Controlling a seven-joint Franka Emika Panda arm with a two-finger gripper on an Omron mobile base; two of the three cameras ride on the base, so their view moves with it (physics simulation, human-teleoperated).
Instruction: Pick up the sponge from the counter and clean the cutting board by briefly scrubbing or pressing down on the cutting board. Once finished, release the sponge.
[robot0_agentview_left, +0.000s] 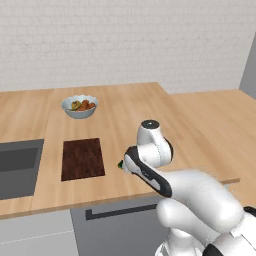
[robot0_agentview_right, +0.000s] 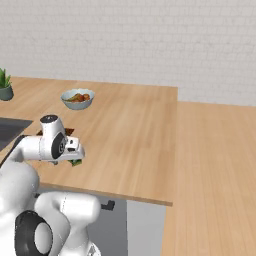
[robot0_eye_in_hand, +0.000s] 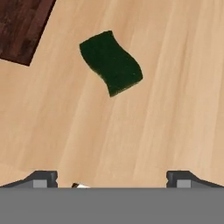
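Note:
The sponge (robot0_eye_in_hand: 111, 61) lies dark green side up on the light-wood counter (robot0_agentview_left: 130, 115), with nothing touching it. Short of it hovers my gripper (robot0_eye_in_hand: 112, 179), open, its two fingertips (robot0_eye_in_hand: 43, 178) spread wide and nothing between them. In the left base view only a sliver of the sponge (robot0_agentview_left: 120, 164) peeks out from behind my hand. The cutting board (robot0_agentview_left: 82, 158), a dark reddish-brown rectangle, lies flat to the left of the sponge, and one corner of the cutting board (robot0_eye_in_hand: 22, 26) shows in the hand view. A strip of bare counter separates sponge and board.
A white bowl of fruit (robot0_agentview_left: 79, 106) stands behind the board. The grey sink basin (robot0_agentview_left: 15, 165) is set into the counter at the far left. A potted plant (robot0_agentview_right: 5, 85) sits at the back left. The counter's front edge runs just below my hand.

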